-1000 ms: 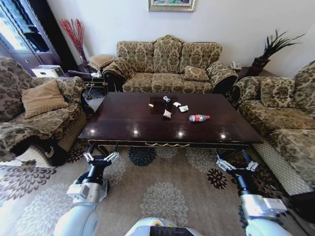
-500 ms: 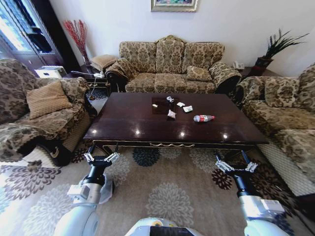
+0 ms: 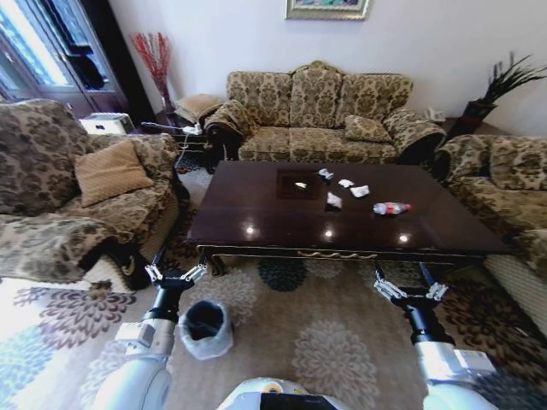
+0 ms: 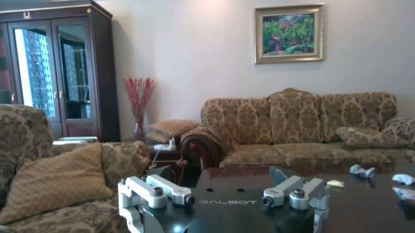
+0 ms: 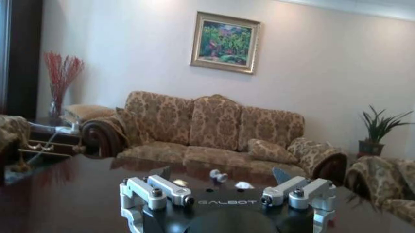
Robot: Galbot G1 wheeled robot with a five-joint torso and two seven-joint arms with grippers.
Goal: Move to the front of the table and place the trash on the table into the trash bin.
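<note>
Facing the table, both my grippers held low, spread open and empty.

My left gripper [image 3: 175,275] and right gripper [image 3: 408,290] hover over the rug, short of the table [image 3: 256,213]. The trash lies on its far half: white paper scraps [image 3: 334,201] and, to their right, a bottle [image 3: 391,207] on its side. The trash bin [image 3: 205,329] stands on the rug beside my left arm.

This is a home living room. Three patterned brown-and-gold sofas [image 3: 320,115] with cushions stand around a low dark wooden coffee table [image 3: 282,213] on a floral carpet [image 3: 338,359]. A framed painting [image 4: 289,34] hangs on the pale wall, a vase of red twigs [image 3: 154,60] stands in the corner beside a dark glass-fronted cabinet [image 4: 58,73], and a potted plant [image 5: 377,131] stands at the far side.
</note>
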